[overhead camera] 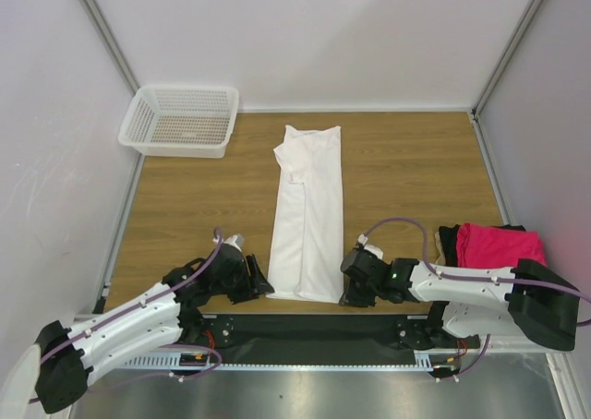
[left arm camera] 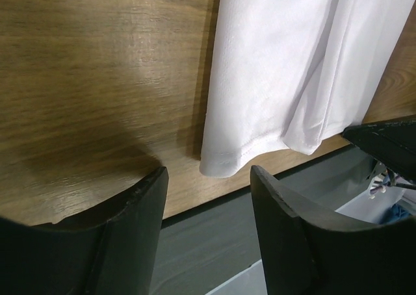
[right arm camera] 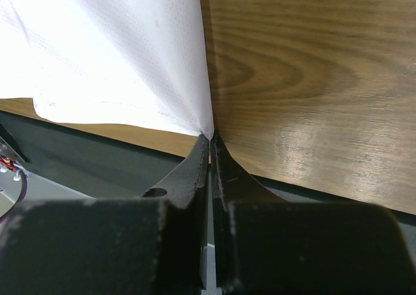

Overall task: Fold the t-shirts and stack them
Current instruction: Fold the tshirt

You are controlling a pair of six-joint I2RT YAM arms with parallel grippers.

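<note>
The long white cloth t-shirt [overhead camera: 307,216] lies on the wooden table [overhead camera: 406,170]. The right gripper [right arm camera: 211,139] pinches one near corner; the left gripper [left arm camera: 208,173] gapes beside the other. A one-sided lift may twist it.

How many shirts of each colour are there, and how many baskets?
white t-shirt: 1
magenta-pink t-shirt: 1
black t-shirt: 1
beige t-shirt: 1
white mesh basket: 1
total: 5
</note>
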